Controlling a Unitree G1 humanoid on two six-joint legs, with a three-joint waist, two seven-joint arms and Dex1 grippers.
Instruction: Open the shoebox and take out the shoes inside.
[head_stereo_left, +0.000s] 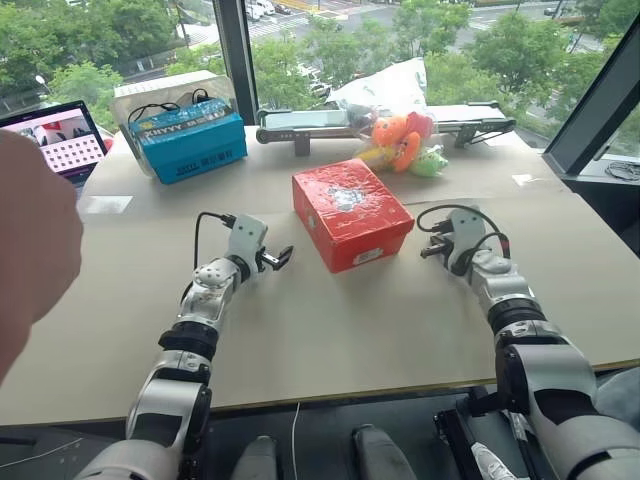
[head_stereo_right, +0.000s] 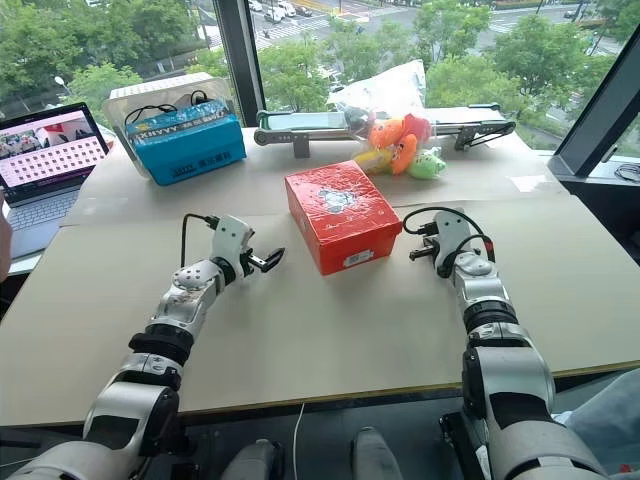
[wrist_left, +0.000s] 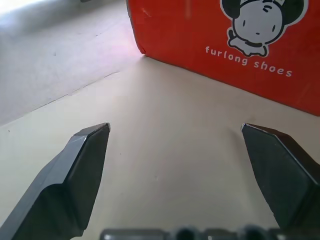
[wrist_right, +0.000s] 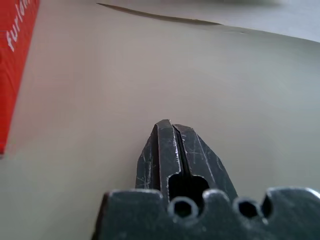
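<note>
At the far left of the counter (head_stereo_left: 300, 340), a laptop (head_stereo_right: 45, 150) is showing a lit screen, and a person's hand (head_stereo_left: 30, 250) is intruding at the left edge of the left eye view. Next to the laptop a blue box (head_stereo_left: 190, 145) is sitting, its printing too small to read. The left pincer (head_stereo_left: 278, 258) is hovering just left of the shoebox (head_stereo_left: 350, 212), fingers (wrist_left: 75, 175) spread wide and holding nothing. The shoebox is lying closed at mid-counter, a small white label on its near end. The left wrist view is showing its red side, reading "furlong shoes" under a cartoon figure. Behind it, plush toys (head_stereo_left: 400, 142) are resting. The right pincer (head_stereo_right: 418, 252) is hanging right of the shoebox, pressed together and empty.
</note>
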